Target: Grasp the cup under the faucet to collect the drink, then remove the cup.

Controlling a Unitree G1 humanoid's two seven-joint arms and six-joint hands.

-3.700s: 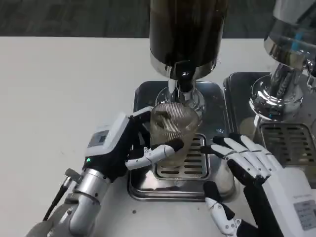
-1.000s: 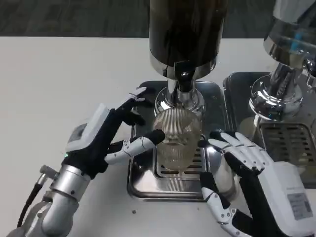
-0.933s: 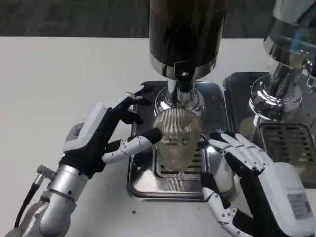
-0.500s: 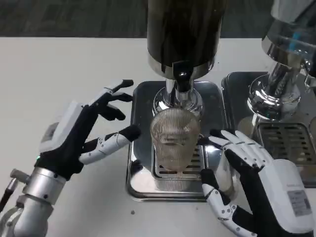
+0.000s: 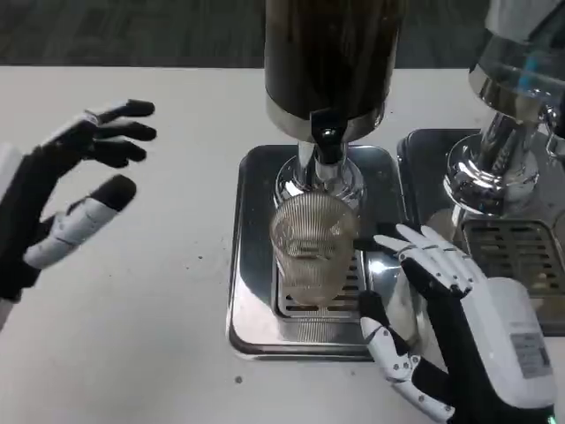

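Ribbed clear glass cup [image 5: 313, 247] stands upright on the slotted grate of the shiny steel drip tray [image 5: 252, 265], right below the black faucet spout [image 5: 327, 144] of the tall dark drink dispenser [image 5: 331, 62]. A little pale liquid seems to sit in the cup, though the ribbing makes the level hard to read. Nobody is holding it at this moment.

Over on the left edge of the head view, the left hand [image 5: 66, 190] hovers above the white table [image 5: 168, 291], well apart from the tray, fingers spread and released, with nothing in it.

The right hand [image 5: 441, 305] is down by the tray's right side, just beside the cup, palm turned toward it. Its fingers [image 5: 433, 256] are splayed apart and its thumb [image 5: 388, 344] reaches out low near the tray's front corner; it grasps nothing, and I cannot tell whether any fingertip brushes the glass.

Further right stands a 2nd chrome dispenser [image 5: 508, 115] on its own steel tray with a grate [image 5: 516, 256].
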